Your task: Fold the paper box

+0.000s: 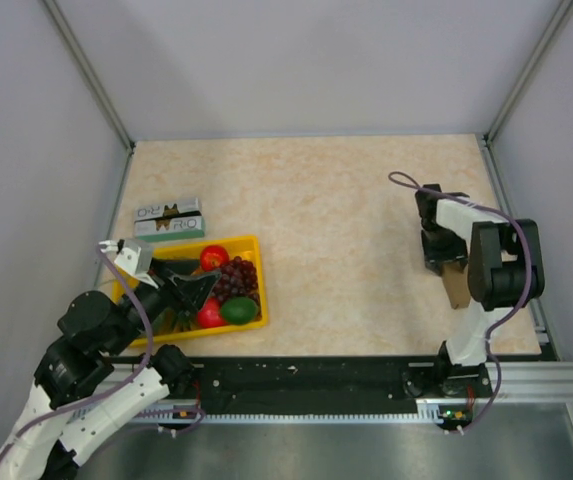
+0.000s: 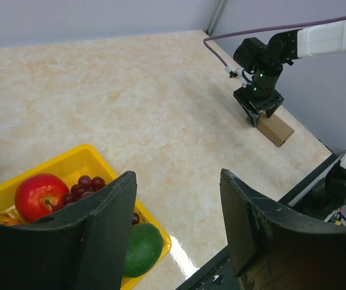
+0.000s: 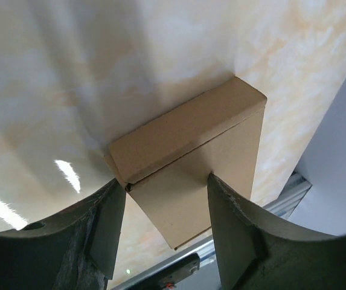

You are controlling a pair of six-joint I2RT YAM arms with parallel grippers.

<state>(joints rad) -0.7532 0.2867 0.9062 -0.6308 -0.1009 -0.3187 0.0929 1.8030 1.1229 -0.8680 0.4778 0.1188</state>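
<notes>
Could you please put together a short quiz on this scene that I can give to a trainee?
1. Fill in the gap: the left arm's fingers stand open above the yellow tray, which holds a red apple, a green fruit and dark ___.
2. True or false: the paper box is a flat, unfolded sheet.
3. Which fingers are over the paper box? A the left arm's fingers; B the right arm's fingers; C neither.

Key: 1 grapes; 2 false, it lies folded on the table; 3 B.
</notes>
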